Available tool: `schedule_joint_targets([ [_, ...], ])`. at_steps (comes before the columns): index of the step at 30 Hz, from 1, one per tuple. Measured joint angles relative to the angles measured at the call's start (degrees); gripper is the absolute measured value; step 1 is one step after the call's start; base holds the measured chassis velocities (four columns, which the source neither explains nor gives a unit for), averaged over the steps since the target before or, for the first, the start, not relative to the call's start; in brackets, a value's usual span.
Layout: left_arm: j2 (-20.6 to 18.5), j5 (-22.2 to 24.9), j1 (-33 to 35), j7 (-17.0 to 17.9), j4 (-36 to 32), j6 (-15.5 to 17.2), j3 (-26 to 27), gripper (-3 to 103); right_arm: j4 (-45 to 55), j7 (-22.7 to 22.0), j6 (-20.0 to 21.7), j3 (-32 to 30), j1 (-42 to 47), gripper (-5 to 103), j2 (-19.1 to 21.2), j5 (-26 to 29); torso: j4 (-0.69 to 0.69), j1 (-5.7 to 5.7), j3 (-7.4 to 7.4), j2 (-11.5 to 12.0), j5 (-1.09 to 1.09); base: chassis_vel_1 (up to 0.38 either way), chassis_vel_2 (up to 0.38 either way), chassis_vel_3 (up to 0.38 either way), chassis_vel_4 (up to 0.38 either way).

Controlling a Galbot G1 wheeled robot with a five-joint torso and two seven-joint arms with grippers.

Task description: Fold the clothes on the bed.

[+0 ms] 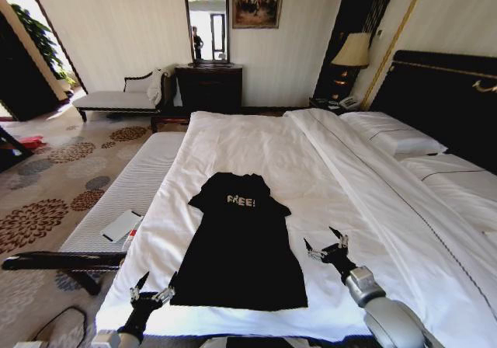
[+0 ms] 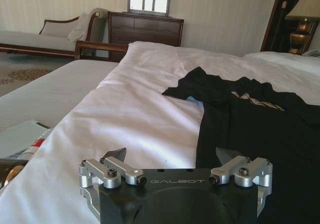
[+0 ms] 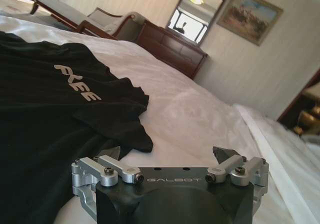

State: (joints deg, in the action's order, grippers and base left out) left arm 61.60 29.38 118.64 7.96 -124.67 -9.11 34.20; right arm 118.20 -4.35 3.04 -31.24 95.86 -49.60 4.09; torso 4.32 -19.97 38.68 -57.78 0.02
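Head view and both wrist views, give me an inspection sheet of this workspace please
Surface: bed, white sheet, duvet folded back toward the pillows.
Job's things: black T-shirt lying flat, lettering up, not yet folded.
Clutter: white booklet on the striped bench beside the bed.
Grippers: left gripper at the shirt's lower left corner, right gripper beside its right edge; both jaws open, empty.
Cables: black cable on the carpet.
Surroundings: chaise, dresser, lamp.

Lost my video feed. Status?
Left gripper open at T-shirt hem corner. Right gripper open beside its edge. T-shirt flat on bed. Nothing obstructing.
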Motion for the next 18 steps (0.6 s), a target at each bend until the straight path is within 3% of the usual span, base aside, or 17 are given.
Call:
schedule_joint_targets([
  [9, -1.68, -3.52, -3.64, 2.2, -2.75, 2.76, -4.15, 100, -7.43, 1.12, -3.95, 12.42, -15.2, 100, 5.68, -1.42, -0.01, 0.0, 0.0, 0.0, -0.02, 0.0, 0.0, 0.0, 0.0],
  [18, -2.88, -2.77, -5.48, 3.77, -3.29, 4.69, -4.94, 100, -11.89, 1.58, -3.78, 23.56, -25.22, 100, 5.13, -1.15, 0.0, 0.0, 0.0, 0.0, -0.02, 0.0, 0.0, 0.0, 0.0],
])
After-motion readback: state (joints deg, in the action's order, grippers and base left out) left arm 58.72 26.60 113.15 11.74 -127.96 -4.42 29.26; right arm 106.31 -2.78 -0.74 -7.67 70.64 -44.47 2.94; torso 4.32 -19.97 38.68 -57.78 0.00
